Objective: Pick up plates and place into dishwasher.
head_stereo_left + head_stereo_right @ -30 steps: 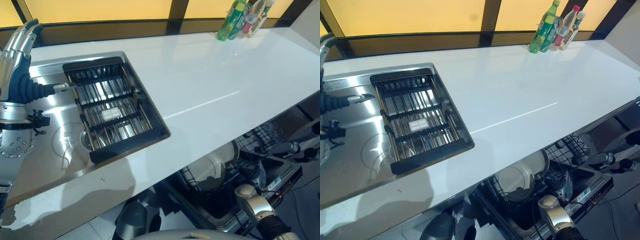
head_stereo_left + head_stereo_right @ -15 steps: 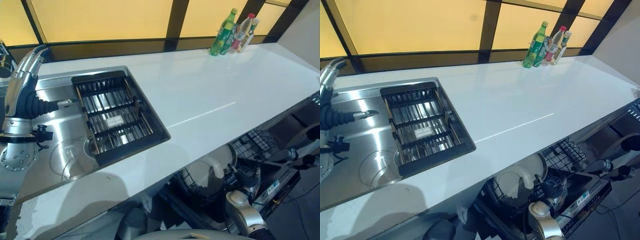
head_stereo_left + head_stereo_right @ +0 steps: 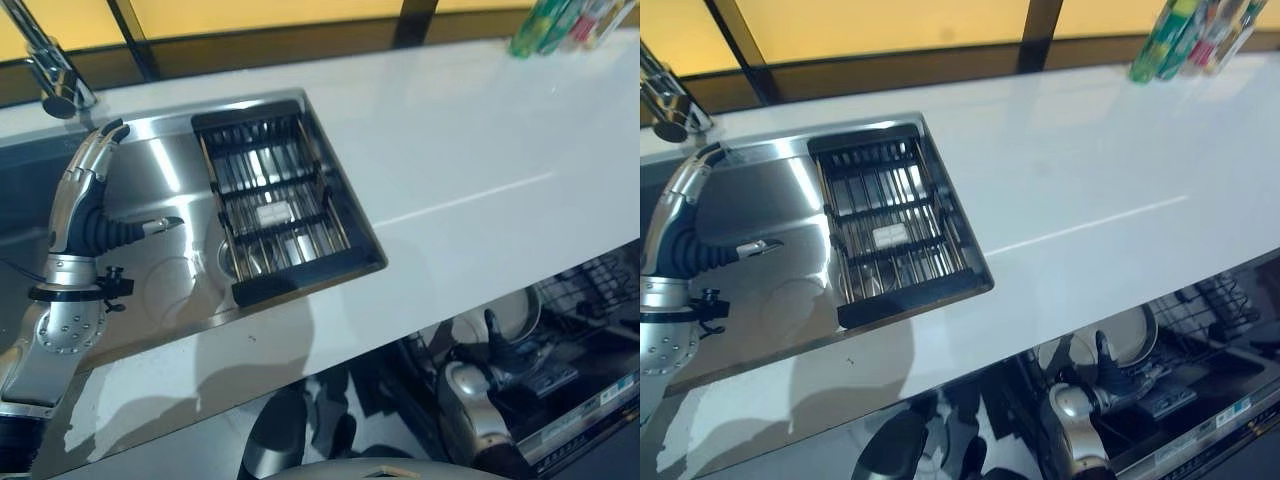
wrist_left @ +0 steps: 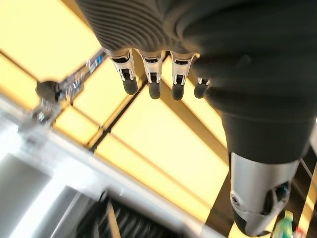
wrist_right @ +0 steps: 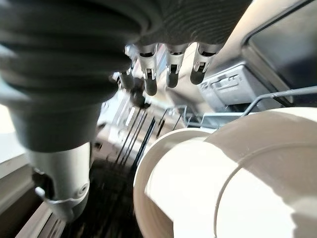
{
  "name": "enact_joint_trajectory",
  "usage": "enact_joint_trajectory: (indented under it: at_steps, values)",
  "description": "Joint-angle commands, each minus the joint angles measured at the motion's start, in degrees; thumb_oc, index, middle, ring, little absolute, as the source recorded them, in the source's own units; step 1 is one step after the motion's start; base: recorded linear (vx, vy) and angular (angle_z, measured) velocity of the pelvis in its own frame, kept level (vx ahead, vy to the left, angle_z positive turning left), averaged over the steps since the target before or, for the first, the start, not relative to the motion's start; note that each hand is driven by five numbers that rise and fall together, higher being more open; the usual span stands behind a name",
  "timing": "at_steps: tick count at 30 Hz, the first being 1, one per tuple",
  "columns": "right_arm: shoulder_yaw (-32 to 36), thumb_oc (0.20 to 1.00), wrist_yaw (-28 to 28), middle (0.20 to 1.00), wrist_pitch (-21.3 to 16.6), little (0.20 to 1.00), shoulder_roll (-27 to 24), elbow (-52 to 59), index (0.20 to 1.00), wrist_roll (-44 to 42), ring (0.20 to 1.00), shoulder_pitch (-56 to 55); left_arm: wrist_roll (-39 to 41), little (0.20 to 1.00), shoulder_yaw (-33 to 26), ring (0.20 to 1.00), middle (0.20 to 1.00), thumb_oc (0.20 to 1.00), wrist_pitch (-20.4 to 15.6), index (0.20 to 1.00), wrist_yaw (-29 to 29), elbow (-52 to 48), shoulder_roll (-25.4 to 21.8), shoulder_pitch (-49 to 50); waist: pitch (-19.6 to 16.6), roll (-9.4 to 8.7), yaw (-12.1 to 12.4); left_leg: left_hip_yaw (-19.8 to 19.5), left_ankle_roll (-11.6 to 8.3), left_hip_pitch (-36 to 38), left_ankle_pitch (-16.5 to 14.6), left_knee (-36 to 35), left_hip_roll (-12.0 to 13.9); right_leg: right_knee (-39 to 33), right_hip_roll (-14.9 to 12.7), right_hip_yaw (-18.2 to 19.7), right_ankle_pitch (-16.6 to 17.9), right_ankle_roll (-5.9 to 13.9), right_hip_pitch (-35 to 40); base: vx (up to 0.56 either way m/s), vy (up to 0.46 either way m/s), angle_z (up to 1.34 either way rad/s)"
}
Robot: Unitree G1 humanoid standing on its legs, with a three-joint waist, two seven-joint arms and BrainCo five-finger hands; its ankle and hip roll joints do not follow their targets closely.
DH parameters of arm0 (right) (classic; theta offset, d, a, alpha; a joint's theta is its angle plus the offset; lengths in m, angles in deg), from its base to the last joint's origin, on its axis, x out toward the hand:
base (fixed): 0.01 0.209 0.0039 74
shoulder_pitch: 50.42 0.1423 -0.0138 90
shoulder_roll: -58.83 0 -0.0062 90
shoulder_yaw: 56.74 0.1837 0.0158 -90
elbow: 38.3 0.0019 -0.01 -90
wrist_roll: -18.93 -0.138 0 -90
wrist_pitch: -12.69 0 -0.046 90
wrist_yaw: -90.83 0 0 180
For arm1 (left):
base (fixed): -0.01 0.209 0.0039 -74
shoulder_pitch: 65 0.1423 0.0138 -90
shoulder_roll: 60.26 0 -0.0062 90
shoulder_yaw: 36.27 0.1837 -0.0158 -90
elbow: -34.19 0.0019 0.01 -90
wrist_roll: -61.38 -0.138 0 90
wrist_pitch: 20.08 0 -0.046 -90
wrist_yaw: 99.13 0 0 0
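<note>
Round white ceramic plates (image 5: 218, 183) standing on edge in the dark wire dishwasher rack (image 3: 1200, 310) below the white bench (image 3: 480, 150), just beside the right hand (image 3: 1110, 365), fingers straight, holding nothing. Left hand (image 3: 85, 185) raised over the stainless steel sink (image 3: 170, 180), fingers relaxed and empty, well apart from plates.

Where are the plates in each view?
Left eye view: plates at lower right, below the counter edge, behind the right hand.
Right eye view: lower right too, below the counter edge.
Right wrist view: close up, just past the fingers, white and large.
Shared landmark: the wire rack around them.
</note>
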Motion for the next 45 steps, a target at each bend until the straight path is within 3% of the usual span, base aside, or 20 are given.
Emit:
enact_joint_trajectory:
  at_steps: [1,8,14,23,30,34,40,42,45]
  values:
    - [2.3,1.0,1.4,1.0,-4.4,1.0,-1.1,1.9,1.0,0.1,1.0,-0.1,-0.5,1.0,-1.0,1.0,1.0,1.0,-0.6,1.0,3.2,-0.6,2.2,-3.0,0.1,0.74,-0.7,-3.0,-2.12,5.6,-8.1,3.1,3.8,1.3,-3.1,0.9,2.8,7.47,-2.4,0.03,0.188,-0.05]
    - [-0.4,1.0,-8.6,1.0,-7.2,1.0,1.7,-4.1,1.0,-4.5,1.0,-4.3,0.6,1.0,-2.2,1.0,1.0,1.0,-0.8,1.0,0.2,0.0,3.8,-0.4,-3.7,1.81,-0.7,-2.1,-0.11,9.0,-9.1,4.7,1.4,0.4,-4.9,3.9,3.9,8.78,1.4,0.12,0.172,-0.12]
    - [-1.6,1.0,-8.5,1.0,-12.6,1.0,3.7,-8.1,1.0,-8.5,1.0,-5.4,2.0,1.0,-2.1,1.0,1.0,1.0,0.9,1.0,-2.5,-0.3,1.7,-1.5,-4.4,2.5,-0.3,-1.1,0.28,10.1,-10.7,6.9,1.0,1.2,-6.2,4.8,4.0,10.33,3.1,0.06,0.065,-0.07]
    - [-1.3,1.0,0.0,1.0,-19.3,1.0,6.7,-10.5,1.0,-10.6,1.0,1.6,7.0,1.0,-1.7,1.0,1.0,1.0,-0.7,1.0,-2.8,1.0,-6.0,-8.2,0.9,2.99,1.5,0.1,0.96,5.6,-14.9,13.7,0.8,3.5,-6.5,4.2,3.6,11.99,1.2,-0.16,-0.035,0.03]
    - [-0.4,1.0,-2.7,1.0,-20.1,1.0,9.5,-10.6,1.0,-14.6,1.0,4.0,7.6,1.0,0.3,1.0,1.0,1.0,-0.8,1.0,-2.7,3.2,-10.0,-13.9,3.4,2.39,1.9,0.3,1.93,1.1,-19.1,21.2,1.0,8.6,-6.5,2.9,2.6,13.02,-2.0,-0.1,-0.057,0.02]
    - [0.0,1.0,-3.5,1.0,-21.1,1.0,9.4,-10.9,1.0,-17.3,1.0,5.9,6.5,1.0,2.0,1.0,1.0,1.0,-0.7,1.0,-1.4,4.3,-10.4,-16.2,6.0,2.54,1.6,0.4,2.25,-2.7,-20.9,25.4,1.2,12.1,-7.4,2.0,2.0,13.72,-5.5,-0.14,-0.02,0.02]
    - [3.7,1.0,3.7,1.0,-23.3,1.0,9.6,-12.5,1.0,-16.7,1.0,9.9,3.8,1.0,3.1,1.0,1.0,1.0,-0.3,1.0,2.0,4.9,-9.4,-16.3,7.9,2.56,1.8,0.6,2.5,-6.9,-21.5,27.9,1.6,13.5,-8.2,1.2,2.1,14.23,-9.1,-0.1,-0.017,-0.11]
    - [4.5,1.0,3.4,1.0,-23.0,1.0,9.2,-12.4,1.0,-17.0,1.0,10.6,3.0,1.0,3.2,1.0,1.0,1.0,-0.5,1.0,2.7,4.6,-9.1,-15.8,8.0,2.65,1.9,0.4,2.49,-7.9,-21.5,28.6,1.7,13.7,-8.4,1.3,2.2,14.2,-9.7,-0.02,-0.008,-0.07]
    - [5.1,1.0,-3.6,1.0,-23.6,1.0,8.9,-13.2,1.0,-20.8,1.0,11.6,1.3,1.0,3.9,1.0,1.0,1.0,-0.3,1.0,4.2,4.9,-7.9,-15.6,8.0,2.71,1.8,0.5,2.47,-9.3,-21.3,29.8,1.9,14.3,-8.9,1.0,2.4,14.01,-10.7,0.0,0.002,-0.02]
